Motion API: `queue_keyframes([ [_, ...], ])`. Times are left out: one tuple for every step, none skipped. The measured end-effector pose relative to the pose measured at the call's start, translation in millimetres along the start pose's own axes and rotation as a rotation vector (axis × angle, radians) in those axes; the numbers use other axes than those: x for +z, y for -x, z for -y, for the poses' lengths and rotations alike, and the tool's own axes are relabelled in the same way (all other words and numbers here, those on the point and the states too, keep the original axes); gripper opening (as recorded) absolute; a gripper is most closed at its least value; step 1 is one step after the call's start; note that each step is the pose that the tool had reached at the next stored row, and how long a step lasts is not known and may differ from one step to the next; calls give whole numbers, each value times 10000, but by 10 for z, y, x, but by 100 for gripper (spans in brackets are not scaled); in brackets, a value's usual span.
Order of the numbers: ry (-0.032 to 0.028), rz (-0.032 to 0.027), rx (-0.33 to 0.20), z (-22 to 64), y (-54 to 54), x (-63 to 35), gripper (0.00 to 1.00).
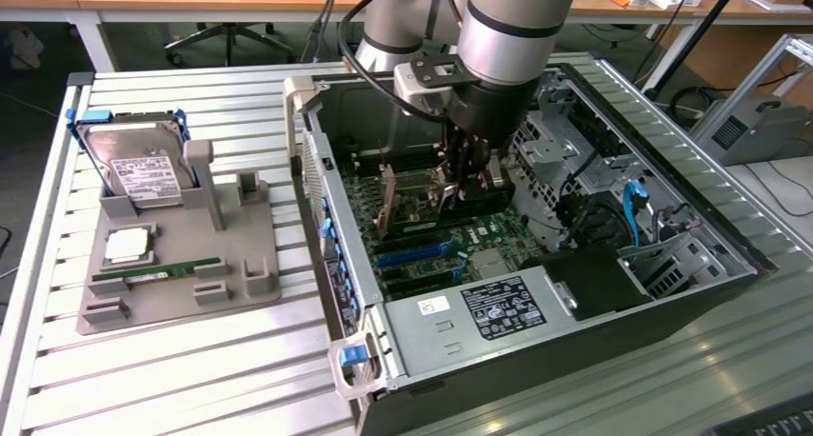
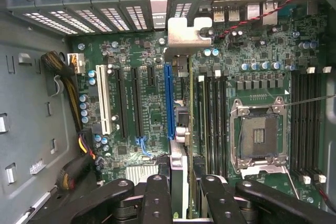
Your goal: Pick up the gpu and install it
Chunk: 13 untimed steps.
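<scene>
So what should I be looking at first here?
The silver robot arm plunging into the open black computer case, its claw shut on a thin green graphics card held edge-on over the green motherboard. On the exterior view's left, a grey plastic tray holds a white-labelled hard drive.

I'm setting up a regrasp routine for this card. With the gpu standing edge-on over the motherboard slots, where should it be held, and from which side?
Grip the gpu by its upper long edge, from above the open case, fingers on its two flat faces. It stands on edge among the slots, its silver bracket at the case's rear wall, so only that top edge is free. The gripper holds it that way.
</scene>
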<state>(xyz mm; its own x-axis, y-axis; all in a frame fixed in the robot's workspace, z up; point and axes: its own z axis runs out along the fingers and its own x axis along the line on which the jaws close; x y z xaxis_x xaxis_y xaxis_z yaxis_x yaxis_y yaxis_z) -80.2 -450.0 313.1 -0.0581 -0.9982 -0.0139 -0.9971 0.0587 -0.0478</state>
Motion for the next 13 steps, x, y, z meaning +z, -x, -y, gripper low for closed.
queue_keyframes([
  [0,0,-1,-2,-4,1,27],
  [0,0,-1,-7,-12,2,27],
  [0,0,-1,-9,-13,3,27],
  [-1,0,-1,-11,-17,4,27],
  [0,0,-1,-15,-23,4,27],
  [-1,0,0,-17,-26,6,27],
  [0,-1,-1,-17,-26,6,27],
  [1,-2,0,-17,-26,7,27],
  [0,0,0,-18,-27,8,27],
  [-1,1,-1,-18,-28,10,27],
  [-1,1,0,-20,-31,11,27],
  [0,0,0,-25,-36,11,27],
  [0,0,0,-31,-43,12,27],
])
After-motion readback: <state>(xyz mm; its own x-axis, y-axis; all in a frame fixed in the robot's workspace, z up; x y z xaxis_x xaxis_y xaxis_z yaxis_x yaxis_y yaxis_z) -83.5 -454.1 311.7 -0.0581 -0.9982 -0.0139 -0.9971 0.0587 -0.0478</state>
